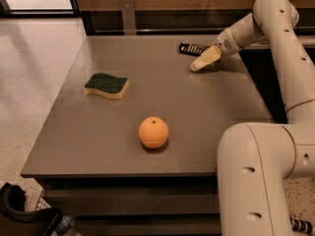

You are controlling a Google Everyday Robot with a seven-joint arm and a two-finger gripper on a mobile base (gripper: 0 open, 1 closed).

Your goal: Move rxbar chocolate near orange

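The rxbar chocolate (191, 48) is a small flat black wrapper with white lettering, lying near the back edge of the grey table (147, 87), right of centre. The orange (153, 132) sits near the table's front, slightly right of middle. My gripper (201, 63) reaches in from the right and hovers low over the table, just in front of and to the right of the bar, its cream fingertips pointing down and left. The bar lies free on the table, close to the gripper's tip.
A green-and-yellow sponge (106, 85) lies on the left part of the table. My arm's large white base link (261, 181) fills the lower right. A wooden wall with a dark ledge runs behind the table. Tiled floor lies to the left.
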